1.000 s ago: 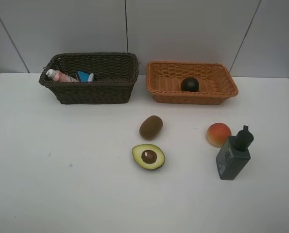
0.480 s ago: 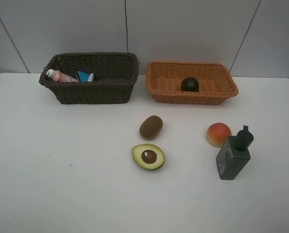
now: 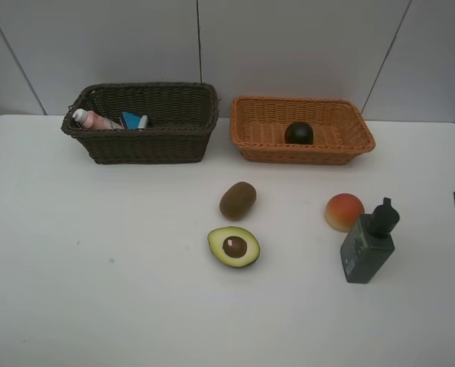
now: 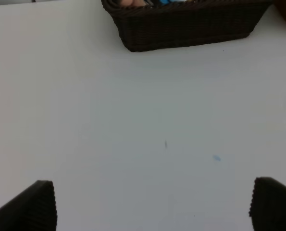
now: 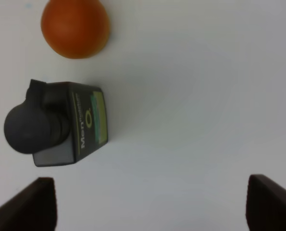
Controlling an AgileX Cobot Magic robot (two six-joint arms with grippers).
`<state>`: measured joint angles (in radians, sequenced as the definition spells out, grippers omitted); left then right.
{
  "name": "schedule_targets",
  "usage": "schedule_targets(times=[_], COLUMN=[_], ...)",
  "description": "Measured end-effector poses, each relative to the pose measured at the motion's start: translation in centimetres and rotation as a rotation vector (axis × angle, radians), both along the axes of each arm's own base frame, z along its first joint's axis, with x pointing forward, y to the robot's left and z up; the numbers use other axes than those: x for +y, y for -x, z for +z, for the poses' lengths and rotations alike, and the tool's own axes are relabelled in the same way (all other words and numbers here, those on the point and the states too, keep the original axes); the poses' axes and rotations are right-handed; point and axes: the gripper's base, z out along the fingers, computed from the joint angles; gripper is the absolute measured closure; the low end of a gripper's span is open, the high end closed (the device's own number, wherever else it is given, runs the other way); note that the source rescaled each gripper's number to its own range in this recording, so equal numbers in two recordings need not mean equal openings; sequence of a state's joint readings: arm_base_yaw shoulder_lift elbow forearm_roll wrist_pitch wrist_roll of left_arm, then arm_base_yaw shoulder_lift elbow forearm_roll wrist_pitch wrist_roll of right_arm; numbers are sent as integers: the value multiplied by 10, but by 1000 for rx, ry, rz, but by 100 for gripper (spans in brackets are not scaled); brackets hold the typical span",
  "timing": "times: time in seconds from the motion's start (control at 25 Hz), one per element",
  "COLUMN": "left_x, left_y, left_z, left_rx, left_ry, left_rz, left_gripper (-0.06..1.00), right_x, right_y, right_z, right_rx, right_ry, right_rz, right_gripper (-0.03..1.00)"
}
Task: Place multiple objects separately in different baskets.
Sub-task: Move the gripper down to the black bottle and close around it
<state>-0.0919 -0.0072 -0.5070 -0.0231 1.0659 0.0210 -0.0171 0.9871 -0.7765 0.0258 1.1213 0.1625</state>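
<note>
Pick-up prob. in hand: R tool [image 5: 150,207], spread apart & empty, hovered by pump bottle [image 3: 368,243] standing near-right on worktop [image 3: 97,290], beside peach [image 3: 343,211]. Next: straddle body, clamp, carry to dark basket [image 3: 151,145] far-left. L tool [image 4: 152,207] apart too.

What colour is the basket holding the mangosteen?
The basket is orange-tan woven wicker, best seen in the exterior high view.

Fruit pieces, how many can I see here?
4. A kiwi and an avocado half lie on the table, a peach beside the dark pump bottle, and a mangosteen in the orange basket. The dark basket may hide more behind its walls.
</note>
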Motion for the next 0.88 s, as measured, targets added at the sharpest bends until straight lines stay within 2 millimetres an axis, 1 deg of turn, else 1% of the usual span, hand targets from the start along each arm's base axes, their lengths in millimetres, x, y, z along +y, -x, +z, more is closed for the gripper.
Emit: schedule_targets(times=[0.08, 0.16, 0.24, 0.36, 0.56, 0.6, 0.68, 0.76, 0.88], left_x=[0, 0, 0, 0, 0, 0, 0, 0, 0], left_y=[0, 0, 0, 0, 0, 0, 0, 0, 0], left_z=[0, 0, 0, 0, 0, 0, 0, 0, 0], left_rx=[0, 0, 0, 0, 0, 0, 0, -1, -1], left_ry=[0, 0, 0, 0, 0, 0, 0, 0, 0], left_rz=[0, 0, 0, 0, 0, 0, 0, 0, 0], left_gripper=[-5, -5, -5, -5, -5, -5, -5, -5, -5], right_x=[1, 5, 13, 33, 59, 59, 66, 69, 69], right_y=[-21, -37, -50, -62, -69, -69, -71, -73, -76], right_z=[-4, -9, -15, -25, -39, -39, -43, -45, -49], right_rx=[88, 141, 178, 226, 269, 269, 272, 269, 268], right_ry=[-18, -15, -5, 14, 31, 31, 35, 36, 44], right_rz=[-6, 14, 55, 123, 199, 199, 217, 221, 221], right_gripper=[-3, -3, -3, -3, -3, -3, -3, -3, -3])
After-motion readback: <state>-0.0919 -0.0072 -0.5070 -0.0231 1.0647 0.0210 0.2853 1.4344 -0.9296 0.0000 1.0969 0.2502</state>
